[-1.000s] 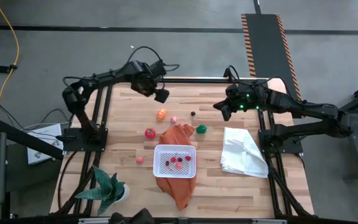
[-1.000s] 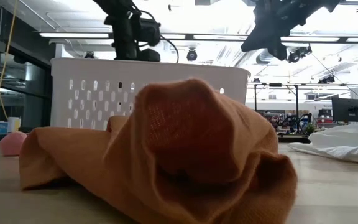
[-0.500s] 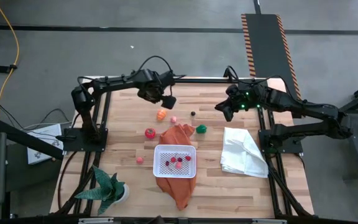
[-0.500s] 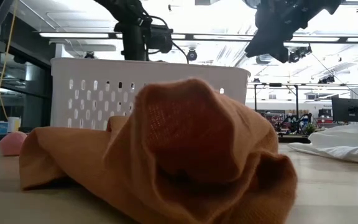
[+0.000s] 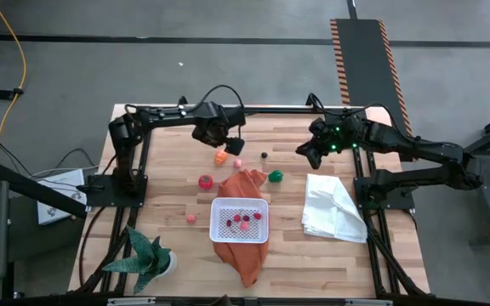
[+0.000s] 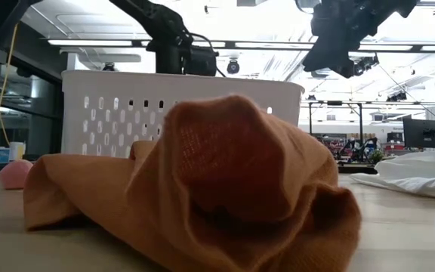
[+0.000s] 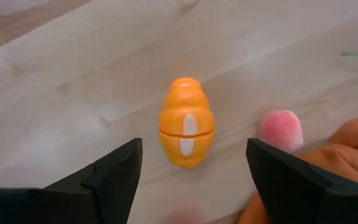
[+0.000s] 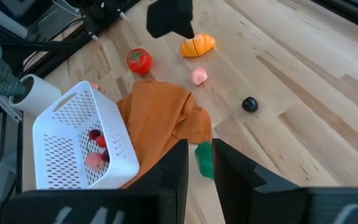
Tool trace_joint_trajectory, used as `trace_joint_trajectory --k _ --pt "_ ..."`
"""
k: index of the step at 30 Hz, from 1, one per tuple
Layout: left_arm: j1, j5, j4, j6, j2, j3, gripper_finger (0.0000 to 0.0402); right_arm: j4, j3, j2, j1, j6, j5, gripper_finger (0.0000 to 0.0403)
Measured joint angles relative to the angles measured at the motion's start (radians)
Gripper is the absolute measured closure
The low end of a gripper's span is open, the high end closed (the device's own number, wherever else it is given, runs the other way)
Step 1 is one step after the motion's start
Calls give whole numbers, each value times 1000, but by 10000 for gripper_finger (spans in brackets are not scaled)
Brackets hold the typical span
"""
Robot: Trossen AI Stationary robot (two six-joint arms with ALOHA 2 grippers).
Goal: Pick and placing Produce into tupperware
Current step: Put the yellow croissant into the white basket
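Since the earlier frame, the left arm had come down toward the wooden counter point(image 5: 160, 183), and its left hand point(image 5: 233, 146) now hung directly above the small orange ribbed toy vegetable point(image 5: 220, 156). Its two fingers stood wide apart and held nothing. In the left wrist view the orange piece point(image 7: 186, 122) lay between the two dark fingers point(image 7: 112, 168), a little ahead of them, and its long axis ran along the direction of the fingers, so they could close across its narrow width. By my judgement a straight descent was what the coming move asked for.

A small pink round toy point(image 5: 237, 163) lay just beside the orange piece, and the crumpled orange cloth point(image 5: 243, 183) began right after it, so the room on that side was tight; the other side was bare wood.

The white perforated plastic container point(image 5: 240, 220) stood on the cloth, nearer the front edge, and already held several small red and pink pieces. A red tomato-like toy point(image 5: 205, 181), a green toy point(image 5: 275, 177) and a small dark ball point(image 5: 264, 155) were still outside it on the wood.

The right hand point(image 5: 307, 153) waited above the far right part of the counter, well apart from the orange piece, its fingers nearly together and empty.
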Motion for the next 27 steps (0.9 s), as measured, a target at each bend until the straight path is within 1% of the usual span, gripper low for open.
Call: trace_joint_trajectory --k 11,23,27 --pt "1 20 -1 -3 56 -1 126 0 0 0 0 0 -3 340" --pt "1 23 2 14 61 -1 126 0 0 0 0 -8 -3 340" --pt "1 32 2 18 85 -1 126 0 0 0 0 -8 -3 340"
